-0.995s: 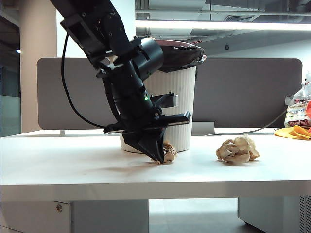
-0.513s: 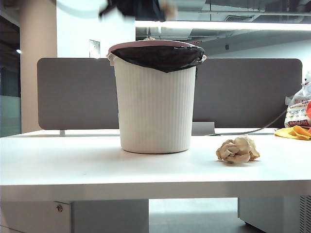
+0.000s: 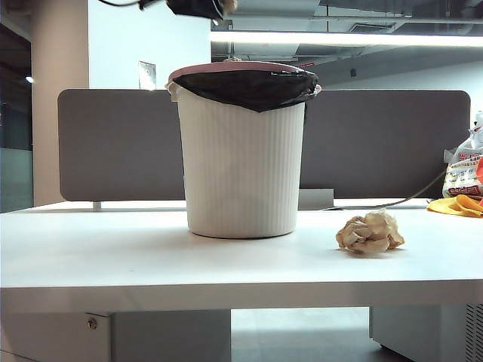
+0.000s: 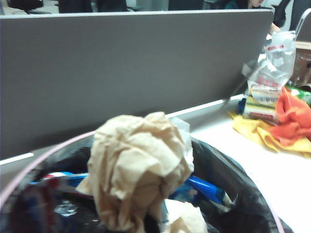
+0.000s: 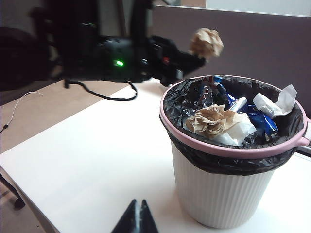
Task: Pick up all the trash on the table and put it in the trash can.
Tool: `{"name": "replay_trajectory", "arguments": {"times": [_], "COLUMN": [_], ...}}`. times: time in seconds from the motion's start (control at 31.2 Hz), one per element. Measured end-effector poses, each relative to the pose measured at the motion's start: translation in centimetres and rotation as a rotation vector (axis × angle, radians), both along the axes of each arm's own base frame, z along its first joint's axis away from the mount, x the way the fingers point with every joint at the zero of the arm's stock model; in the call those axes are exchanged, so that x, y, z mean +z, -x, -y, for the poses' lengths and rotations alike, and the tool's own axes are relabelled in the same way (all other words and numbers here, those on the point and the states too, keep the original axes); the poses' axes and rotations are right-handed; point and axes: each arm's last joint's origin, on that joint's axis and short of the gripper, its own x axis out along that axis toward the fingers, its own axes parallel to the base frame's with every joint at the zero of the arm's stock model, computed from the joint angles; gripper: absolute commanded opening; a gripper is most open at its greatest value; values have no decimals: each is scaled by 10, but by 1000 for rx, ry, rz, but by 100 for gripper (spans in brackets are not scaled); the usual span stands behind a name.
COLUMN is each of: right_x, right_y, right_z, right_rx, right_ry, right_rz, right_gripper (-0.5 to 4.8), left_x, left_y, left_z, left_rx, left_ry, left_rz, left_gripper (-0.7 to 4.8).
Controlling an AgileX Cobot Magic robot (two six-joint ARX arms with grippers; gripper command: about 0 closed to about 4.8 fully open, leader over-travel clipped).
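My left gripper (image 5: 193, 57) is shut on a tan crumpled ball of trash (image 5: 206, 42) and holds it in the air over the near rim of the trash can (image 5: 221, 196). In the left wrist view that ball (image 4: 138, 167) fills the middle and hides the fingers, with the black liner (image 4: 228, 184) below it. In the exterior view only the gripper's underside (image 3: 198, 7) shows at the upper edge. Another tan ball (image 5: 210, 120) lies inside the can. A paler ball (image 3: 370, 232) rests on the table (image 3: 113, 256) to the right of the can (image 3: 241, 158). My right gripper (image 5: 137, 208) hangs shut and empty above the table.
A printed white plastic bag (image 3: 462, 172) and a yellow cloth (image 3: 455, 205) lie at the table's far right, with an orange cloth (image 4: 291, 116) on them. A grey divider panel (image 3: 113, 143) backs the table. Blue wrappers and white paper (image 5: 274, 104) fill the can.
The left arm has lifted the tan ball from the table beside the can up above the rim, leaving most of the exterior view. The paler ball has not moved.
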Motion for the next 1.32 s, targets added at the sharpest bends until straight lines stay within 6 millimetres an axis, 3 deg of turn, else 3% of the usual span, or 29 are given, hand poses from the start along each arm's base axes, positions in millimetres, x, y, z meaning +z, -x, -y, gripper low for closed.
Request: {"name": "replay_trajectory", "arguments": {"times": [0.03, 0.06, 0.1, 0.13, 0.16, 0.19, 0.67, 0.77, 0.9, 0.96, 1.12, 1.32], "right_x": [0, 0, 1, 1, 1, 1, 1, 1, 2, 1, -2, -14], "right_y": [0, 0, 0, 0, 0, 0, 0, 3, 15, 21, 44, 62], "right_z": [0, 0, 0, 0, 0, 0, 0, 3, 14, 19, 38, 53], "right_rx": [0, 0, 0, 0, 0, 0, 0, -28, -102, -123, -193, -271], "right_ry": [-2, -3, -3, -4, -4, -4, -3, 19, 78, 99, 113, 202], "right_rz": [-1, -1, 0, 1, 1, 0, -1, -26, -85, -114, -165, -274], "right_gripper": [-8, -8, -8, -8, -8, -8, -8, -8, -8, -8, -8, -8], "left_x": [-4, -8, -12, -17, -20, -23, -12, 4, 29, 32, 7, -39], "left_y": [-4, -8, -10, -11, -12, -12, -4, 15, 58, 75, 101, 97], "left_z": [2, 4, 6, 7, 8, 8, 7, 14, 33, 44, 78, 115], "left_rx": [-13, -24, -34, -41, -46, -50, -33, -68, -185, -240, -359, -403], "left_ry": [-8, -18, -25, -37, -54, -74, -161, -145, -132, -146, -246, -292], "left_rz": [-17, -40, -57, -77, -90, -98, -34, -1, 22, 1, -144, -285], "left_gripper": [16, 95, 197, 343, 454, 479, 479, 479, 479, 479, 479, 479]}}
